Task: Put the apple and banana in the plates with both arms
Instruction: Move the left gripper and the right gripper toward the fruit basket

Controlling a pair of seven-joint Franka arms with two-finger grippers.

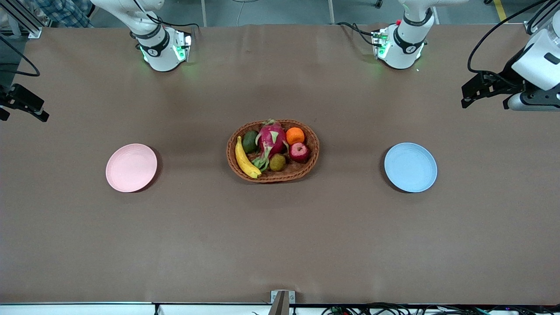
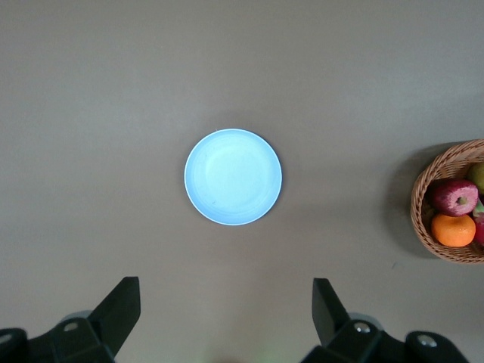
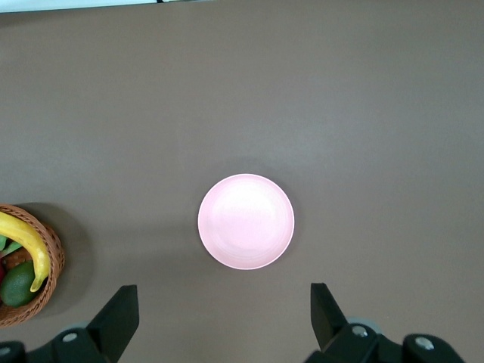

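Note:
The dark red apple [image 1: 299, 152] and the yellow banana [image 1: 246, 159] lie in a brown wicker basket [image 1: 280, 177] at the table's middle. The pale pink plate [image 1: 131, 167] lies toward the right arm's end and the light blue plate [image 1: 410, 167] toward the left arm's end; both are bare. My left gripper [image 2: 227, 302] is open and empty, high over the table beside the blue plate [image 2: 233, 176]; the apple [image 2: 454, 197] shows at that view's edge. My right gripper [image 3: 224, 306] is open and empty, high over the table beside the pink plate [image 3: 246, 221]; the banana [image 3: 26, 249] shows there.
The basket also holds a pink dragon fruit [image 1: 271, 138], an orange [image 1: 295, 135], a green avocado [image 1: 250, 141] and a small brown fruit [image 1: 277, 162]. The left gripper [image 1: 470, 94] and the right gripper [image 1: 24, 107] hang at the table's two ends.

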